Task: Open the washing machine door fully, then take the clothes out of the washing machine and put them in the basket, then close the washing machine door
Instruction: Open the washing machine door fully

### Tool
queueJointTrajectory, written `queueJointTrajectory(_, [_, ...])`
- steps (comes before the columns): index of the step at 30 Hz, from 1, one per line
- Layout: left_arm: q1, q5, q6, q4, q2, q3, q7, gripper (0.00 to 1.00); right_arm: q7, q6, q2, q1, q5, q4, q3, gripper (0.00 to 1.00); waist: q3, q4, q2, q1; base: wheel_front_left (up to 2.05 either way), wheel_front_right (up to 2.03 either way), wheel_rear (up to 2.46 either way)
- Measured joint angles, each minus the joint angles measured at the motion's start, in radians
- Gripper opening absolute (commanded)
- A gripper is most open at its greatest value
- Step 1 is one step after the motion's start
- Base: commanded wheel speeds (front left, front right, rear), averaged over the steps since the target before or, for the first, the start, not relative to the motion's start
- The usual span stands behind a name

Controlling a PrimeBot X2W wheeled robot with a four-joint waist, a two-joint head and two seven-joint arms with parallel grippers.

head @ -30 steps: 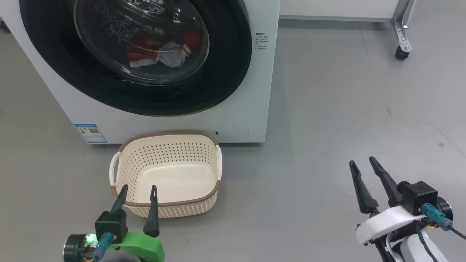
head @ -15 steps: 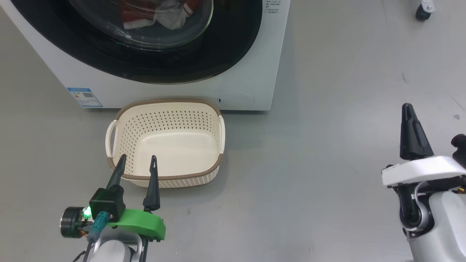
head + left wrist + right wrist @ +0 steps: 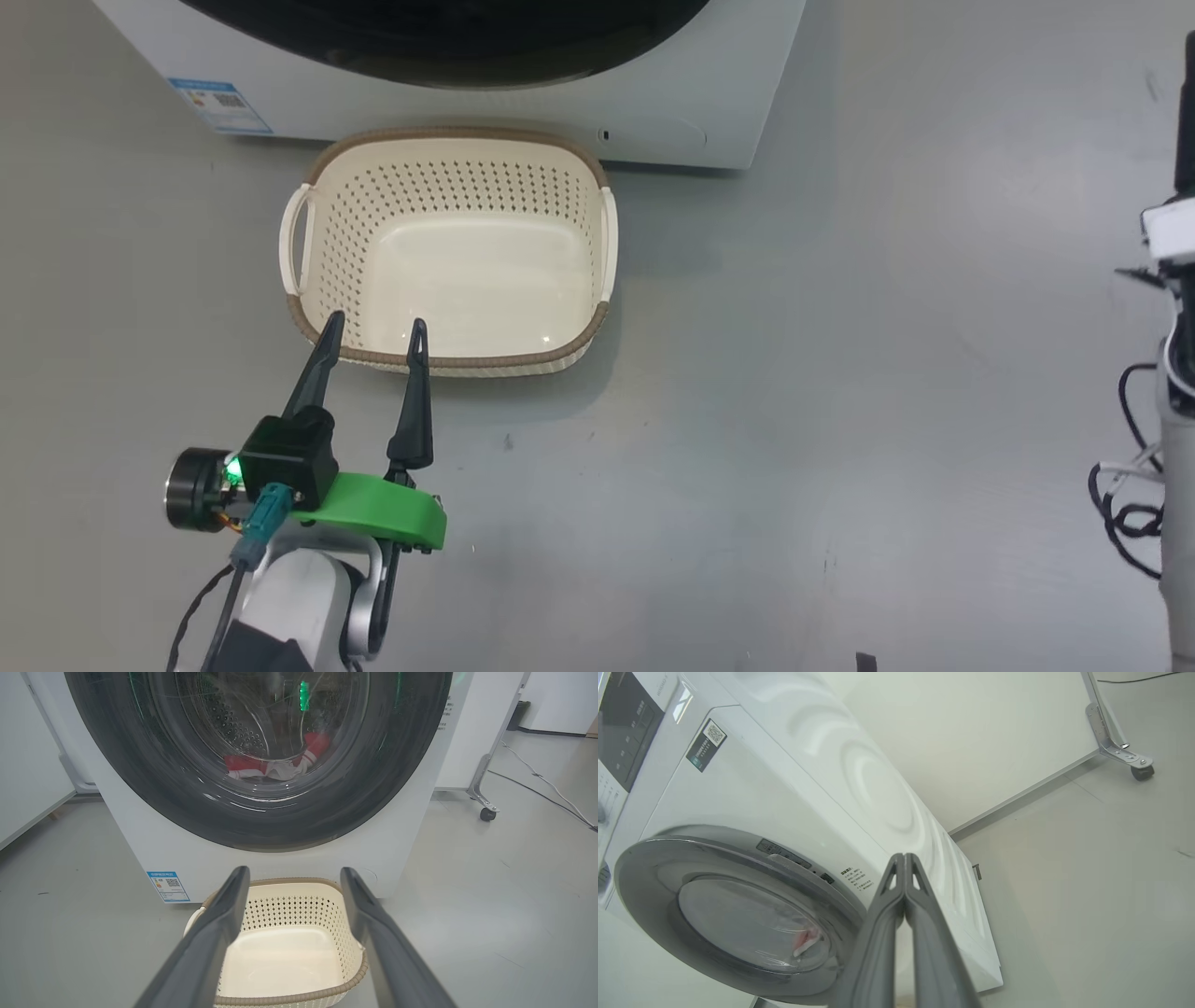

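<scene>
Basket (image 3: 457, 187) sits at washing machine (image 3: 728, 84) foot to catch clothes (image 3: 275, 765); door (image 3: 261, 826) closed; left claw (image 3: 375, 322) wide, right claw (image 3: 904, 858) pinched empty.

Right gripper (image 3: 904, 856) shut, arm swung aside, camera dipped.
In 1 second its 2 fingers have closed together, and it has gone from the lower right to the right edge of the head view. The camera tilted down, so the washing machine (image 3: 728, 84) and basket (image 3: 485, 359) sit higher in frame.
</scene>
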Motion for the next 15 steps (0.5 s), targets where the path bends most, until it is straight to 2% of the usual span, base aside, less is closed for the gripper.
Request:
queueJointTrajectory(6, [-0.058, -0.012, 0.000, -0.037, -0.001, -0.022, 0.000, 1.00, 0.108, -0.011, -0.055, -0.157, 0.068, -0.020, -0.020, 0.00, 0.083, 0.033, 0.0000, 0.0001, 0.00, 0.00, 0.00])
queueJointTrajectory(13, [-0.103, -0.020, 0.000, -0.057, -0.002, -0.055, 0.000, 1.00, 0.219, -0.060, -0.048, -0.296, 0.190, 0.006, -0.032, 0.00, 0.163, 0.073, 0.0000, 0.0001, 0.00, 0.00, 0.00])
queueJointTrajectory(15, [-0.111, -0.021, 0.000, -0.057, -0.004, -0.064, 0.000, 1.00, 0.253, -0.082, -0.049, -0.324, 0.206, 0.017, -0.031, 0.00, 0.179, 0.085, 0.0000, 0.0000, 0.00, 0.00, 0.00])
